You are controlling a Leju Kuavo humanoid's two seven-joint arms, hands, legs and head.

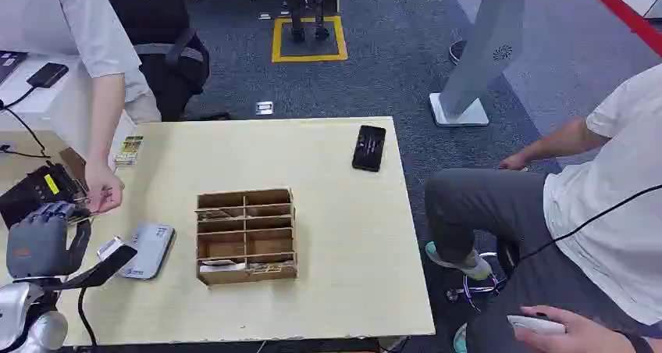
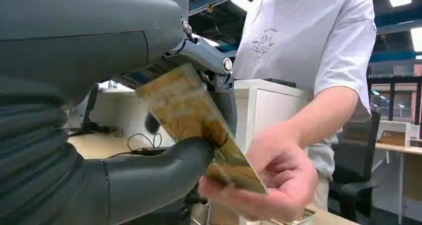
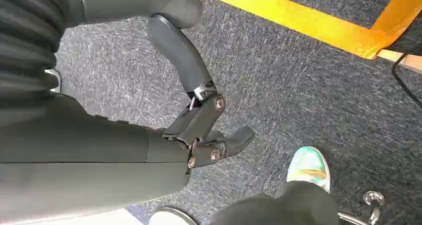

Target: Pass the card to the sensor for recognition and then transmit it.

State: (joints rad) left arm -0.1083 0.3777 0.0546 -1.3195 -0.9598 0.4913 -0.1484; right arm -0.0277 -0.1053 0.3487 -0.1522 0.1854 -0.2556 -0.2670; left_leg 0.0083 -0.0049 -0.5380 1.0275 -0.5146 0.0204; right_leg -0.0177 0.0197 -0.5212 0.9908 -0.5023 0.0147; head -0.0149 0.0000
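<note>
Card (image 2: 199, 120) looks thin, stiff and slick; my left hand (image 2: 149, 180) pinches its middle while a person's hand (image 2: 268, 180) takes the far edge at nine o'clock of the tabletop (image 1: 336, 212).

floor: blue-grey carpet (image 1: 390, 64) | yellow tape square (image 1: 308, 39) | wooden table (image 1: 343, 236)

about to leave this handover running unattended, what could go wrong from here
1. The left hand and the person's hand both hold the card; if the left hand keeps gripping while the person pulls, the card may bend or slip.
2. The exchange happens over the table near its left edge, so a dropped card would likely fall to the tabletop.
</note>
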